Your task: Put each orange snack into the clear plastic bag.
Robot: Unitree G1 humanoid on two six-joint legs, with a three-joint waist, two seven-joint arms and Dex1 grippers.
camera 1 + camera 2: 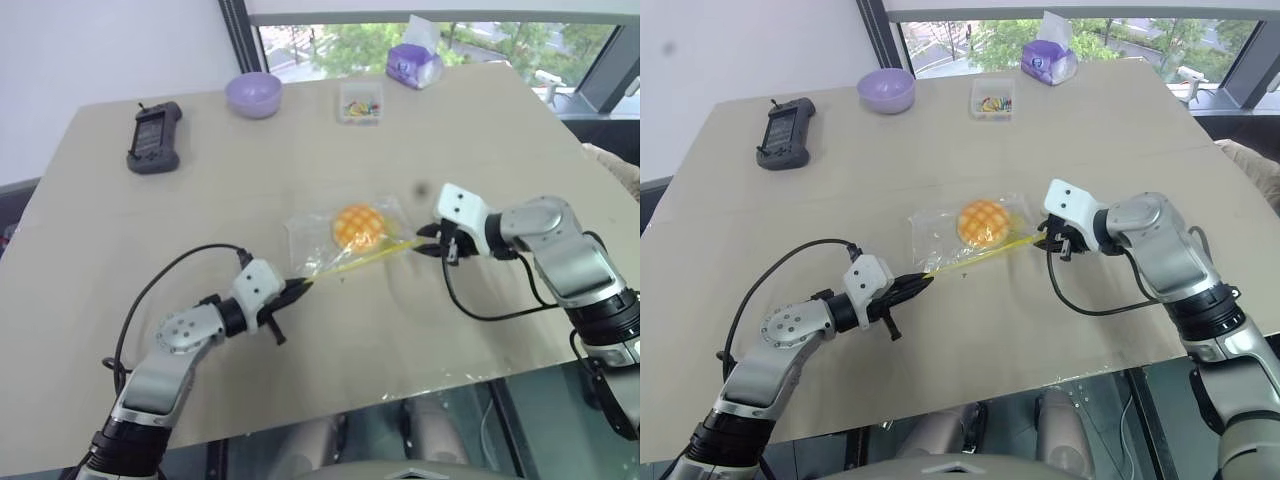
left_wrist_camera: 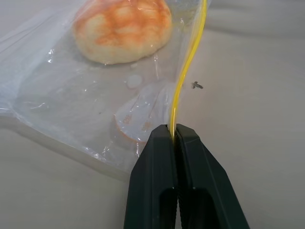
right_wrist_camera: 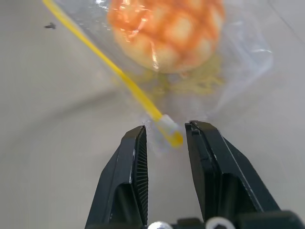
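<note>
Clear plastic bag (image 1: 330,243) holds one orange snack (image 1: 358,224).

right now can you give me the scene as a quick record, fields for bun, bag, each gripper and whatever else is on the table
bun: orange snack inside the clear plastic bag, lying on the table
bag: flat on the table, yellow zip strip along its near edge
left gripper: shut on the zip strip's end
right gripper: open, jaws either side of the strip's other end
far side of table: black handheld controller, purple bowl, small clear box, purple tissue pack
</note>
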